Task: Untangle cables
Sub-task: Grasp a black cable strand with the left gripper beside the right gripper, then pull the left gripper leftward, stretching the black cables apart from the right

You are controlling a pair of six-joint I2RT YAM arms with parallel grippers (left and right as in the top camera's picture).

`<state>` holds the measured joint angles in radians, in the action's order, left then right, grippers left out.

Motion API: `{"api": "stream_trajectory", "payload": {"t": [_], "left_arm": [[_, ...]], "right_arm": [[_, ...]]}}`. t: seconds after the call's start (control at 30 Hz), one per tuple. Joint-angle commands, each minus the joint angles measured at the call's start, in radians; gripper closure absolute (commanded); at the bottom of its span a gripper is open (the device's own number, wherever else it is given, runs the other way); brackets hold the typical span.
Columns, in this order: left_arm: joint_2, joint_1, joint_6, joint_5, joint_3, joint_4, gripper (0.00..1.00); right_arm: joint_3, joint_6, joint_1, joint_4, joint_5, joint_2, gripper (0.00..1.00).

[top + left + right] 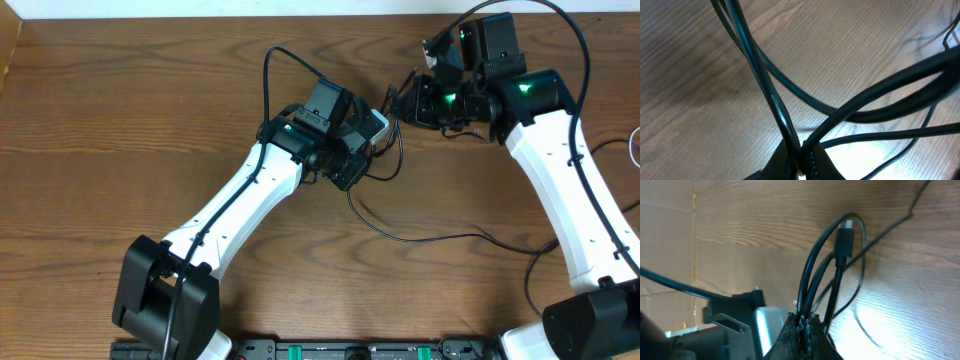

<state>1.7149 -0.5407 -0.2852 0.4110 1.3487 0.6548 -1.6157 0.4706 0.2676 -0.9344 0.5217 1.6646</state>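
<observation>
The black cable (420, 238) trails loose across the near part of the table (120, 110). At mid-table the left tool (801, 159) is clenched on its strands. Just beyond and to the right, the right tool (802, 326) is clenched on a loop bearing the plug (843, 239).

Overhead straight down, wrists close — sharing cables (844, 240)

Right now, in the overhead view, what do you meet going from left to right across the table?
Left arm's base → left hand → right hand → right arm's base. The black cable spans several of these, so it is left out.
</observation>
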Motion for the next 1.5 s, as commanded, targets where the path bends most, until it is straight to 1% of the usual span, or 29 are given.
{"api": "stream_trajectory", "payload": {"t": [0.0,0.13,0.57,0.8,1.03,1.27,1.47], "left_arm": [[-0.027,0.0,0.013,-0.005,-0.004,0.002,0.92],[-0.077,0.009,0.013,-0.005,-0.003,0.0,0.92],[-0.315,0.062,0.013,-0.005,-0.003,0.001,0.92],[-0.415,0.092,0.013,-0.005,-0.003,0.001,0.92],[-0.485,0.126,0.03,-0.005,-0.003,-0.021,0.92],[-0.511,0.169,0.132,-0.005,-0.003,-0.084,0.92],[-0.517,0.227,0.162,-0.005,-0.003,-0.095,0.92]], "right_arm": [[-0.007,0.003,0.002,-0.026,-0.056,0.003,0.99],[-0.007,-0.024,0.002,-0.071,-0.117,0.003,0.99],[-0.005,-0.024,0.002,-0.182,-0.352,0.004,0.99],[0.018,-0.031,0.002,-0.183,-0.363,0.005,0.99],[0.11,-0.031,0.002,-0.14,-0.362,0.005,0.99],[0.174,-0.032,0.002,-0.113,-0.359,0.005,0.99],[0.186,-0.047,-0.001,-0.112,-0.394,0.005,0.99]]}}
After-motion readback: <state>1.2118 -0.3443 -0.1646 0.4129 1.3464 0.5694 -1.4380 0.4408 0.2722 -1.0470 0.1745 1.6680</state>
